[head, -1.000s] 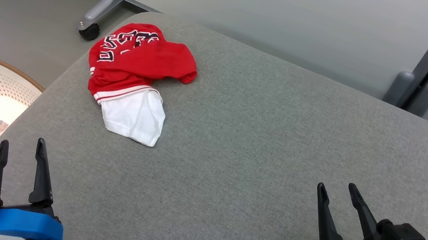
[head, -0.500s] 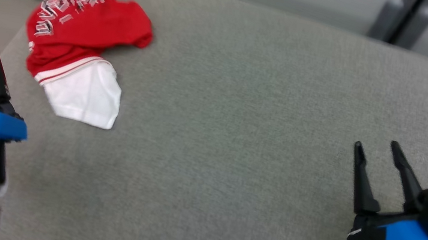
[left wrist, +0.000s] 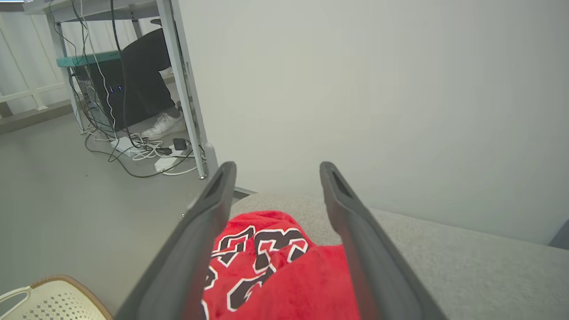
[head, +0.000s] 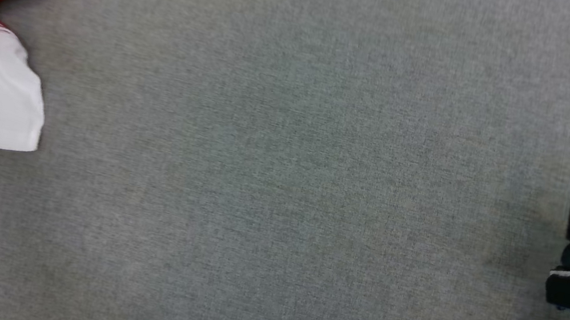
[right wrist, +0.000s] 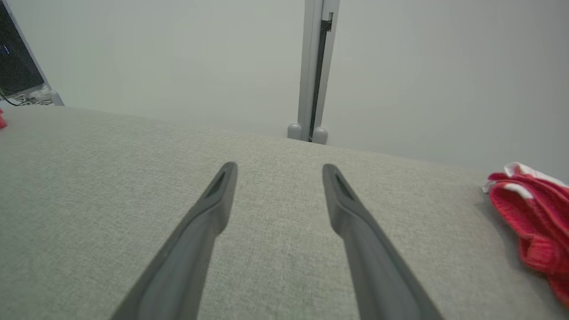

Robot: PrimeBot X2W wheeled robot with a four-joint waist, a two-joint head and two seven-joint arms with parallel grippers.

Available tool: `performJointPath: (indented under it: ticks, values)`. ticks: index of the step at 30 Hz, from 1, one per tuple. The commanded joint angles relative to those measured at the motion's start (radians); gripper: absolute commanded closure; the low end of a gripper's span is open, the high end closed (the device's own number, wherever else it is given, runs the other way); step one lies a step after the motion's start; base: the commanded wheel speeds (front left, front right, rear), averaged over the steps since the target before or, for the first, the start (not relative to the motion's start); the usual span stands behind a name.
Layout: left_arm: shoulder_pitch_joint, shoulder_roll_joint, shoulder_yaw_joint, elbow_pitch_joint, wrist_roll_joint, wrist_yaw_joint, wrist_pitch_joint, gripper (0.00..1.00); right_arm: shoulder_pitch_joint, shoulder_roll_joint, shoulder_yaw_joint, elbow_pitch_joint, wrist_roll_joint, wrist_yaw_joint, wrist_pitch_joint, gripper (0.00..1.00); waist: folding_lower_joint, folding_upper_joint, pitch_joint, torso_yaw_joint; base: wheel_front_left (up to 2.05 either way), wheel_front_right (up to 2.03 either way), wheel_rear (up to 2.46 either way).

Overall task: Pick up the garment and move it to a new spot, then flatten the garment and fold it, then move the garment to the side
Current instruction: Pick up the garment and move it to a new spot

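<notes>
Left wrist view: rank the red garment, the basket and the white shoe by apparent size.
1. Red garment, largest, though it lies nearest the camera.
2. Basket, cut off by the frame edge.
3. White shoe, smallest, but far off, so its true size is unsure.

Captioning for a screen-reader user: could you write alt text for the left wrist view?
The left gripper, its two dark fingers open, hovers over a red garment with black-and-white lettering at the corner of a grey padded surface. Beyond are a pale wall, cables under a desk, a person's white shoe and a cream basket.
</notes>
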Motion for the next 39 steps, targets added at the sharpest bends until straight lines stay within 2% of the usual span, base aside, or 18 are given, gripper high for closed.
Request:
performJointPath:
  ticks: [1, 8, 15, 23, 24, 31, 39]
  values:
    - [-0.037, 0.015, -0.006, 0.037, -0.005, -0.007, 0.014, 0.0, -0.007, -0.01, -0.01, -0.015, -0.004, 0.0, 0.005, 0.0, -0.0003, 0.0, 0.026, 0.003, 0.0, 0.0, 0.0]
    - [-0.138, 0.041, -0.057, 0.271, -0.019, -0.03, 0.17, 0.0, -0.005, -0.012, -0.024, -0.056, -0.01, 0.0, 0.015, 0.0, -0.0003, 0.0, 0.068, -0.009, 0.0, 0.0, 0.0]
    - [-0.169, 0.023, -0.09, 0.466, -0.063, -0.044, 0.359, 0.0, -0.019, -0.015, -0.024, -0.064, -0.014, 0.0, 0.025, 0.0, -0.0003, 0.0, 0.069, -0.005, 0.0, 0.0, 0.0]
    - [-0.17, 0.006, -0.108, 0.562, -0.092, -0.05, 0.416, 0.0, -0.022, -0.02, -0.011, -0.047, -0.005, 0.0, 0.025, 0.0, -0.0003, 0.0, 0.049, -0.015, 0.0, 0.0, 0.0]
    - [-0.173, 0.006, -0.108, 0.566, -0.097, -0.05, 0.409, 1.0, -0.024, -0.02, -0.011, -0.044, -0.003, 0.0, 0.022, 0.0, -0.0003, 0.0, 0.045, -0.018, 0.0, 0.0, 0.0]
    - [-0.203, 0.044, -0.121, 0.548, -0.089, -0.053, 0.316, 1.0, -0.018, -0.002, -0.01, 0.002, 0.006, 0.0, -0.01, 0.0, -0.0003, 0.0, -0.017, -0.05, 0.0, 0.0, 0.0]
    - [-0.264, 0.08, -0.171, 0.453, -0.054, -0.053, 0.106, 1.0, 0.001, 0.034, 0.007, 0.082, 0.021, 0.0, -0.06, 0.0, -0.0003, 0.0, -0.127, -0.1, 0.0, 0.0, 0.0]
